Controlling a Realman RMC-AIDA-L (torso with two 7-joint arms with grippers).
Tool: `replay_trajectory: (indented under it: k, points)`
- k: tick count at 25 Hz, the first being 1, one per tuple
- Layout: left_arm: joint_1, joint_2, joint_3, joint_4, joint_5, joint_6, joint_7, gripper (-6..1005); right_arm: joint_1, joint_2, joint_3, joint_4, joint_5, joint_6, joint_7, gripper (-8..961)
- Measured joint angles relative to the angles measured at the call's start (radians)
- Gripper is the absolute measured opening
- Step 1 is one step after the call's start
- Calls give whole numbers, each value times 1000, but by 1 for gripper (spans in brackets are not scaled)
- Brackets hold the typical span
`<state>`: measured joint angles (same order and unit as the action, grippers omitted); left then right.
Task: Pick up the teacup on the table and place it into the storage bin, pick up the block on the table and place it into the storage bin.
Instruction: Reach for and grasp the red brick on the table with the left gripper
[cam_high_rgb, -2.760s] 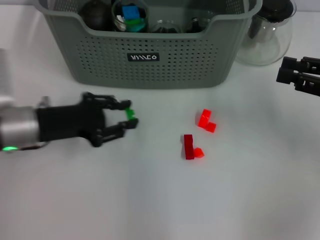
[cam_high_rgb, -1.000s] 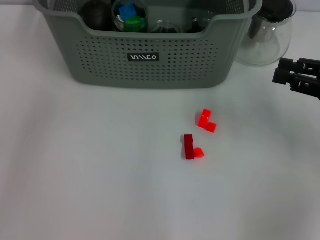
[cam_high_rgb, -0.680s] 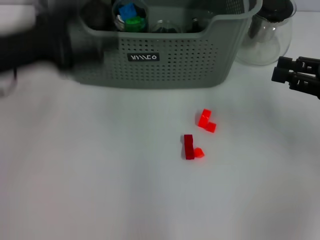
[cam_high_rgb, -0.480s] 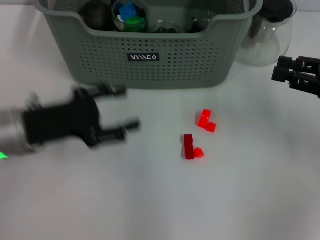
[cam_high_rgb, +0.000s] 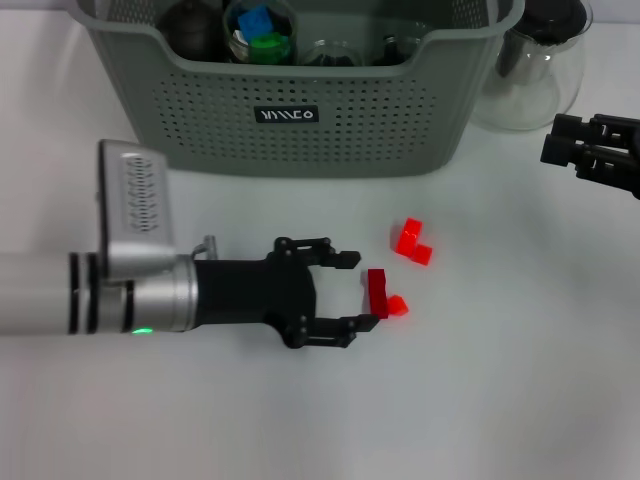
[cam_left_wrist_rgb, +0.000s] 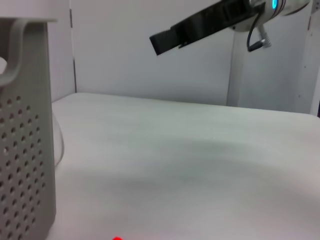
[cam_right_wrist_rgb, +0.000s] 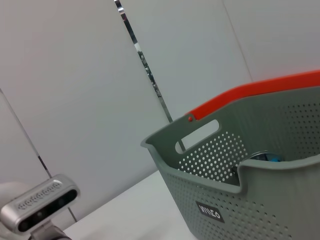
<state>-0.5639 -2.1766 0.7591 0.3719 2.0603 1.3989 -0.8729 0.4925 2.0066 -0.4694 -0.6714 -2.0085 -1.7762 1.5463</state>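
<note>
A dark red block (cam_high_rgb: 377, 290) with a small orange-red piece (cam_high_rgb: 398, 305) beside it lies on the white table. My left gripper (cam_high_rgb: 362, 291) reaches in from the left and is open, its fingertips (cam_high_rgb: 350, 260) on either side of that block's near edge. A second red block (cam_high_rgb: 412, 241) lies a little farther back and to the right. The grey-green storage bin (cam_high_rgb: 350, 130) stands at the back. Inside it a clear teacup (cam_high_rgb: 260, 30) holds a blue and a green block. My right gripper (cam_high_rgb: 585, 150) hovers at the right edge, away from the blocks.
A clear glass pitcher (cam_high_rgb: 530, 70) stands right of the bin, behind my right gripper. A dark cup (cam_high_rgb: 190, 25) and other glassware sit in the bin. The left wrist view shows the bin's wall (cam_left_wrist_rgb: 25, 130) and the right arm (cam_left_wrist_rgb: 210, 22) overhead. The right wrist view shows the bin (cam_right_wrist_rgb: 250, 200).
The green block went from my left gripper into the cup in the bin. The left arm then came back down and reached right to the dark red block, open.
</note>
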Motion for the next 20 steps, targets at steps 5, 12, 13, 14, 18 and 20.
replay_trajectory:
  k: [5, 12, 13, 14, 18, 20]
  points:
    - [-53, -2, -2, -71, -2, -90, 16, 759, 0, 0, 0, 0, -1, -1, 1, 489]
    - [-87, -2, -6, -160, -38, -181, 142, 761, 6, 1, 0, -1, -1, 0, 9, 489]
    - [-91, -2, -4, -167, -40, -187, 145, 761, 7, 1, 0, -1, -1, 0, 11, 489]
    - [-97, -2, -2, -175, -42, -197, 147, 761, 7, 1, 0, -1, -1, 0, 13, 489]
    - [-114, -2, -1, -197, -41, -240, 148, 762, 10, 0, 0, -3, -1, 0, 21, 489]
    - [-123, -2, 0, -210, -41, -262, 149, 762, 10, 0, 0, -3, -1, 0, 21, 489]
